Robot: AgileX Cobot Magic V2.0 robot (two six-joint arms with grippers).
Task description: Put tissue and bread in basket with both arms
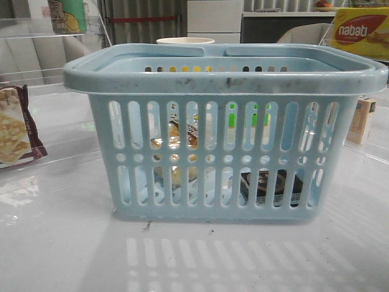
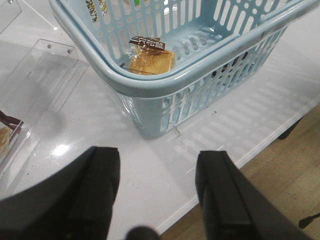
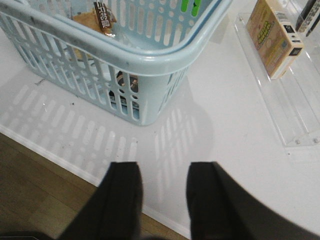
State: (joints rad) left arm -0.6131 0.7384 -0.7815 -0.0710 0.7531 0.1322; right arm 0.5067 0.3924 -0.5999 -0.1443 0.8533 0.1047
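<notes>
Pale blue slotted plastic basket (image 1: 225, 146) stands on white table (image 1: 61, 243), holding wrapped golden-brown bread (image 2: 150, 61) and black flat tissue packet (image 1: 270, 187). Left end effector (image 2: 157, 195) and right end effector (image 3: 162, 200) spread open, empty, over the table edge.

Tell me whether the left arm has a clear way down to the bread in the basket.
Probably yes: the bread lies in the open-topped basket; the open left gripper must clear the rim.
</notes>
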